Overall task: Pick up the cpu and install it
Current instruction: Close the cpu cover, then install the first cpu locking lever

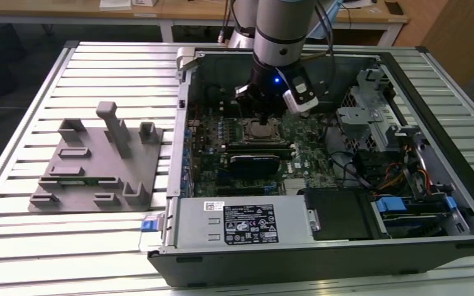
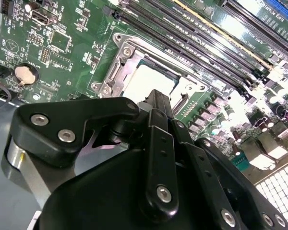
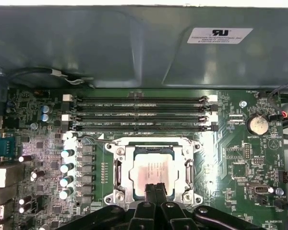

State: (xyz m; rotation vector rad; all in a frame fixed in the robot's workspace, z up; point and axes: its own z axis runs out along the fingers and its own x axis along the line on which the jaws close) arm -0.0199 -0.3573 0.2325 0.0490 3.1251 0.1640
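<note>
Directly beneath the single gripper (image 3: 154,189), one cpu (image 3: 152,166) lies flat inside one metal socket frame (image 3: 118,165) on the motherboard. The gripper's two fingers (image 3: 150,194) are pressed together, their tips at the chip's near edge; whether they touch it I cannot tell. Four memory slots (image 3: 139,115) run just beyond the fingertips, and one coin battery (image 3: 258,124) sits off to the side.
</note>
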